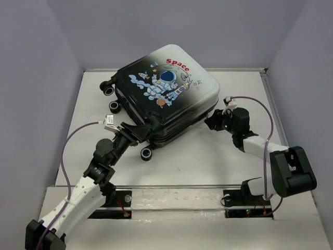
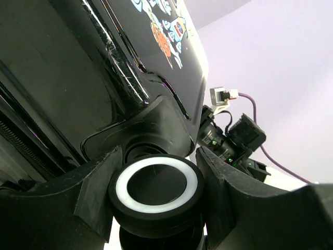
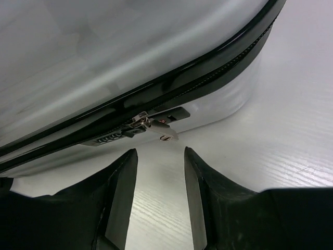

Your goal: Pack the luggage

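the left pincer (image 1: 136, 133) is clamping a caster wheel (image 2: 156, 183) at the near left corner of the luggage (image 1: 171, 99), its matte black fingers (image 2: 96, 187) pressing on either side of the round black tyre with its glossy white ring. the right pincer (image 3: 160, 155) is standing apart and gripping nothing, its blunt wedge-shaped fingers (image 3: 117, 198) hovering just short of the case's right side, where small metal zip pulls (image 3: 158, 127) are lying beside a combination lock (image 3: 112, 138) on the black zip band. the luggage is lying flat and closed on the white, wood-grained table (image 1: 208, 156), turned at an angle, its hard glossy shell fading from black to silver-white under an astronaut print and red "space" lettering. another wheel (image 1: 146, 153) is jutting out just beside the left pincer, and a further pair (image 1: 108, 89) is sticking out at the far left corner. open table surface is showing in front of the case and to its right, while grey walls (image 1: 31, 78) are closing in on three sides, the far corner of the case sitting near the back one. the lock's digits are showing too small to read, and the underside is staying hidden.
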